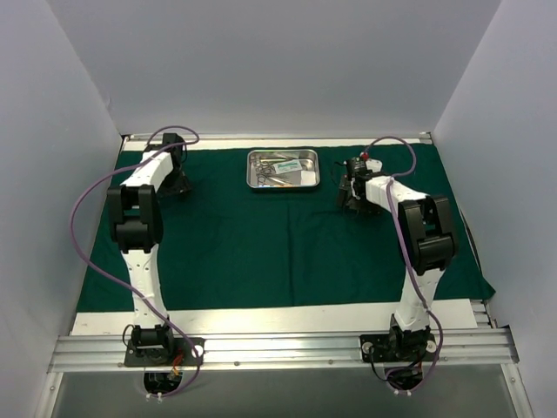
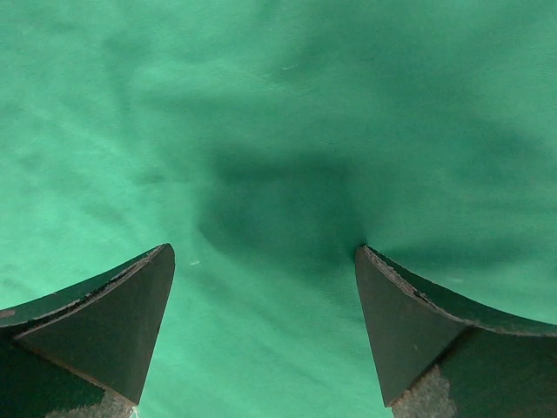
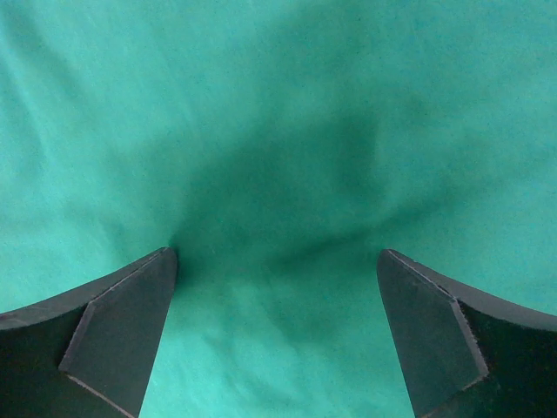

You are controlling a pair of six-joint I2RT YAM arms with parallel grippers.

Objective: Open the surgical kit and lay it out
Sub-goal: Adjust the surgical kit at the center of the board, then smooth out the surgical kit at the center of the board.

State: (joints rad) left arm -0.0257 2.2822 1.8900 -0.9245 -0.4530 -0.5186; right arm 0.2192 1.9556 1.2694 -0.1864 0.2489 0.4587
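Green cloth wrap point(image 1: 278, 252) lies spread flat over the table point(image 1: 261, 320), with the steel tray point(image 1: 250, 171) at its far middle, long axis running left to right. Right gripper point(image 1: 351, 189) hangs just right of the tray, nearer than the left gripper point(image 1: 177, 177), which is well off to the tray's left. Both have jaws spread over bare cloth. Forceps point(image 1: 275, 179) and a white packet point(image 1: 290, 165) lie inside the tray, and nothing blocks the way.

No legible txt, packet point(image 1: 289, 165) label in tray point(image 1: 251, 171) too small to read
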